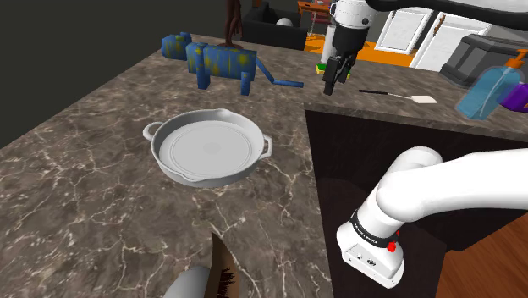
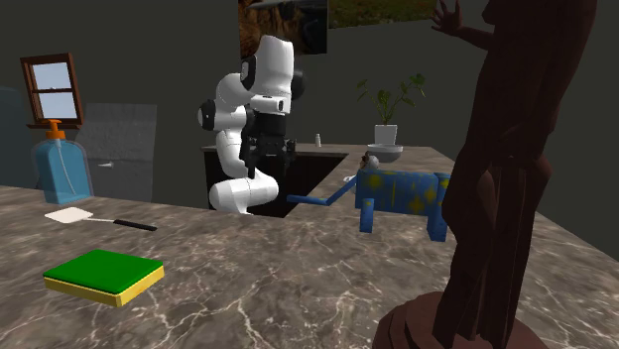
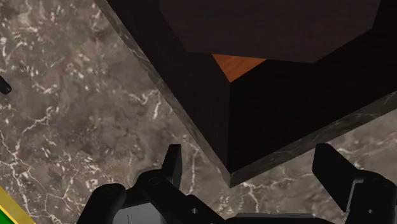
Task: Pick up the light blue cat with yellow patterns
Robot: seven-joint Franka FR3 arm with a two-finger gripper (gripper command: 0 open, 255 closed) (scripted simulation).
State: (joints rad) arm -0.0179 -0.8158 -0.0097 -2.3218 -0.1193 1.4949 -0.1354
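Spread pincer (image 1: 331,87) hangs apart from the blue cat (image 1: 222,61), beyond its tail.

Home kitchen: marbled counter (image 1: 85,169), pan (image 1: 209,148), soap bottle (image 1: 489,90).

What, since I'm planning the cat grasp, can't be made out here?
- Second exterior view: the blue cat has one end hidden behind the dark statue.
- Shoulder view: a brown-and-grey object is cut off by the bottom edge.
- Wrist view: the green sponge is cut off by the picture's edge.
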